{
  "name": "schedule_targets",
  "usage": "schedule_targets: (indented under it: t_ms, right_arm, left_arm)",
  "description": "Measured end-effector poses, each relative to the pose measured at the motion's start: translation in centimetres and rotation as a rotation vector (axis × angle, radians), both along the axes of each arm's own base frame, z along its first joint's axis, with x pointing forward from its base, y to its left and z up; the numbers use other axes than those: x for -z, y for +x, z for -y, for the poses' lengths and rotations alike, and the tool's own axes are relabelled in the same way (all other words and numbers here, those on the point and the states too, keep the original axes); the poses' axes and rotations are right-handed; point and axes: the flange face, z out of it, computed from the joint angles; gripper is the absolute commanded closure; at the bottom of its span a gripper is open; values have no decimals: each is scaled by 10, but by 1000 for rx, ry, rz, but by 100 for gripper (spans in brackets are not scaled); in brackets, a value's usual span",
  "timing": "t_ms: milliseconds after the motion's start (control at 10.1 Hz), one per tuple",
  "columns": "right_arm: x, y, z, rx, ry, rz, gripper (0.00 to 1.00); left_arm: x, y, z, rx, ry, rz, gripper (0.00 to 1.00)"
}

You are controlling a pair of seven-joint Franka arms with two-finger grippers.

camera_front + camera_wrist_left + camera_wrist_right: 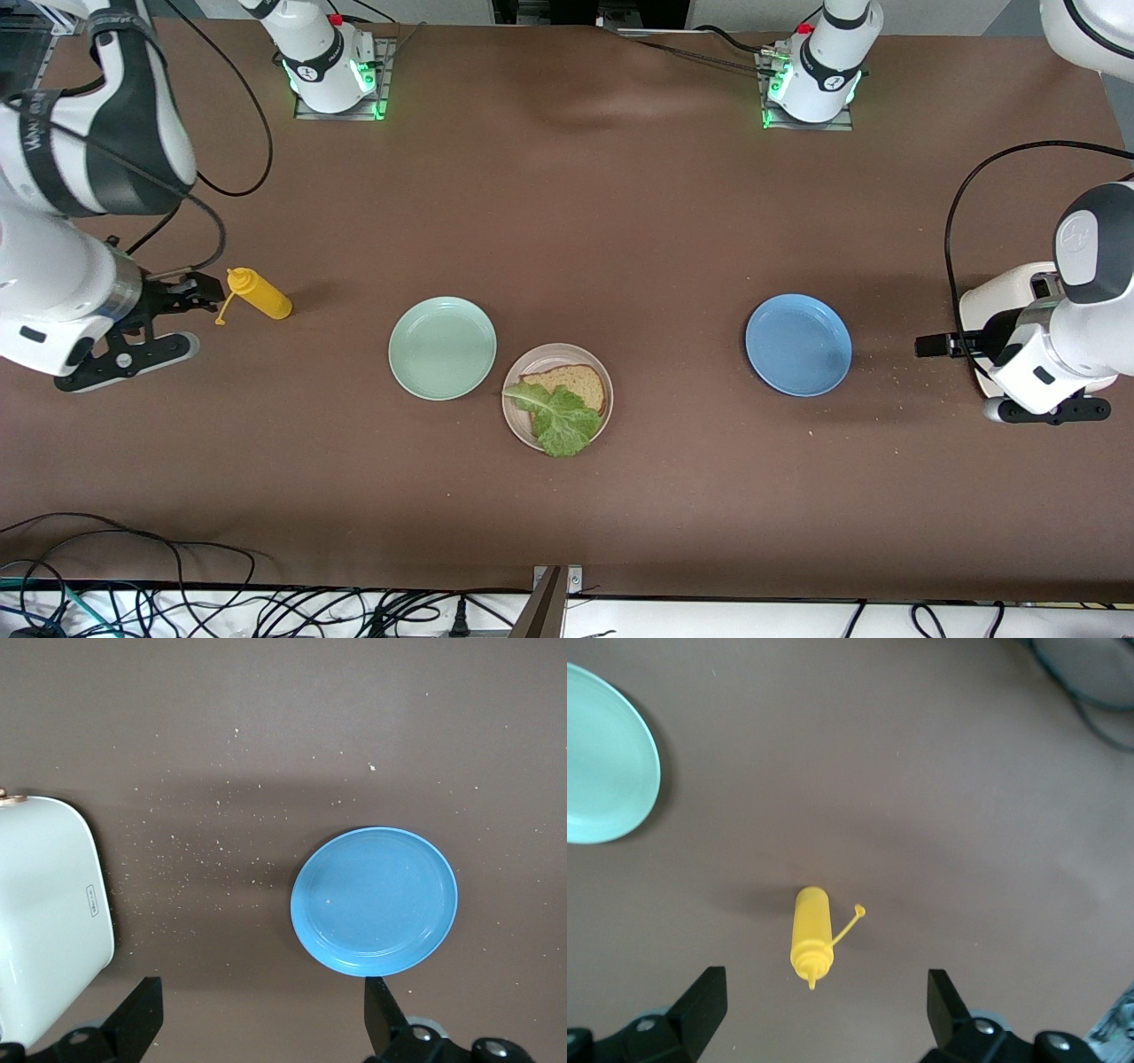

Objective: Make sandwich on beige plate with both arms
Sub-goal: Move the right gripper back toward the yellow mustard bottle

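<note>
A: Where does the sandwich stand?
B: Half built. The beige plate [516,424], lower centre of the front view, carries 1 bread slice [580,385] with a lettuce leaf [560,420] across it. No 2nd slice shows anywhere.
A: And nearby?
B: The mint-green plate [442,347] beside it and the blue plate [798,344] are both bare.
A: The arms?
B: The right gripper [824,1003], fingers wide, hangs over a yellow squeeze bottle [811,939]. The left gripper [261,1012], equally wide, holds nothing between the blue plate and a white toaster [44,904].

Three plates: beige plate [518,416], mint-green plate [442,347], blue plate [798,345]. One bread slice [580,385], one lettuce leaf [558,419], one yellow bottle [258,294], one white box [1005,306].
</note>
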Motion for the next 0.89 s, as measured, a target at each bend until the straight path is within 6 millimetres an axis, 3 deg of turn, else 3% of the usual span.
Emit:
schedule_targets:
  t_ms: [496,694,893]
  right_arm:
    - [49,-36,127,-118,253,-66,0]
    - [79,-66,156,-216,347,-28,0]
    - [122,-107,188,-347,499,37,0]
  left_arm:
    - [0,0,0,0,0,0,0]
    - [0,0,0,0,0,0,0]
    - [0,0,1,0,0,0,0]
